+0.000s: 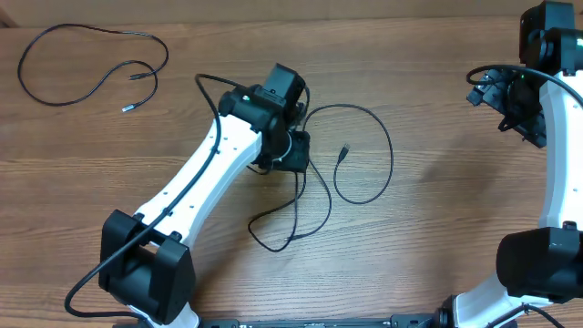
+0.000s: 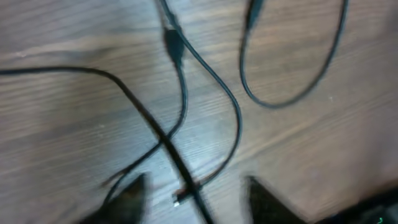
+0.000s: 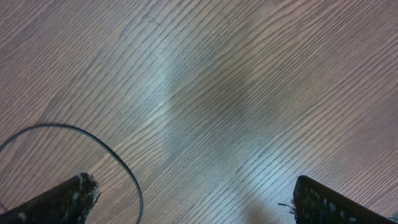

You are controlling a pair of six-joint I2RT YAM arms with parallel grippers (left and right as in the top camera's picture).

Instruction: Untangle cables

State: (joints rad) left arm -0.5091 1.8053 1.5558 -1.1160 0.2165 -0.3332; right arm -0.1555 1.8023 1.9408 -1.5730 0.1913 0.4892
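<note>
While above the crossed cables (image 2: 239,121), left end effector (image 2: 196,182) wide; right end effector (image 3: 194,182) wide, empty.

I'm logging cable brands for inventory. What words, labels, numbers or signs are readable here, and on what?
None: no lettering shows on the cables, the left arm, the right arm or the wooden table. The left wrist view is blurred; any print on the plug there is unreadable.

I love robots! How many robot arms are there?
2. The left arm reaches in from the bottom left to the cables in the middle. The right arm stands along the right edge, away from them.
</note>
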